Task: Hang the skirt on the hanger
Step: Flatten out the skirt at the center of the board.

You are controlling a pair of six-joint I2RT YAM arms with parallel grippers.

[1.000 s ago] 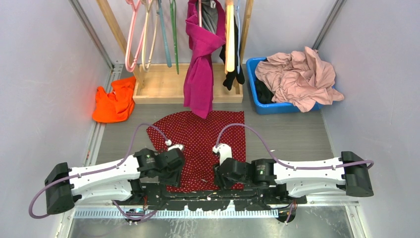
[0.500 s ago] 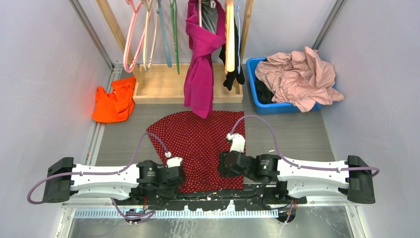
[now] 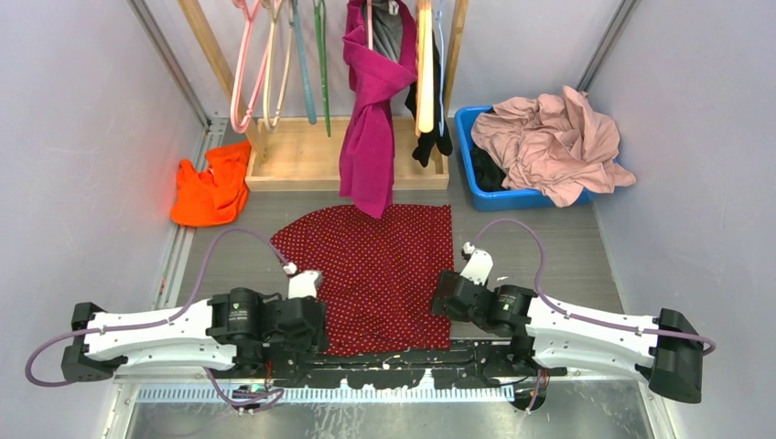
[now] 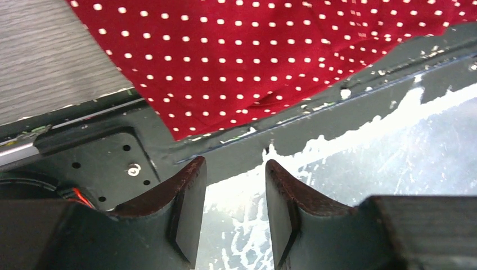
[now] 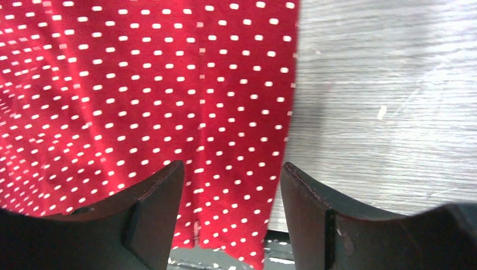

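The dark red white-dotted skirt (image 3: 380, 270) lies flat on the grey table in front of the arms. It also shows in the left wrist view (image 4: 270, 56) and the right wrist view (image 5: 140, 84). The thin pink hanger (image 3: 240, 78) hangs on the wooden rack at the back left, far from both grippers. My left gripper (image 3: 309, 320) sits at the skirt's near left corner; its jaws (image 4: 230, 188) are open and empty over the black base rail. My right gripper (image 3: 447, 297) is open and empty, its jaws (image 5: 232, 194) astride the skirt's right edge near the hem.
A magenta garment (image 3: 371, 137) hangs from the rack down onto the skirt's far edge. A tan wooden hanger (image 3: 424, 64) and a green hanger (image 3: 320, 55) hang beside it. An orange cloth (image 3: 212, 187) lies at the left. A blue bin (image 3: 512, 198) holds a pale pink garment (image 3: 549, 137).
The right gripper has moved off the skirt's middle to the right edge; the left one has only risen a little near the near left corner. The skirt lies flatter.
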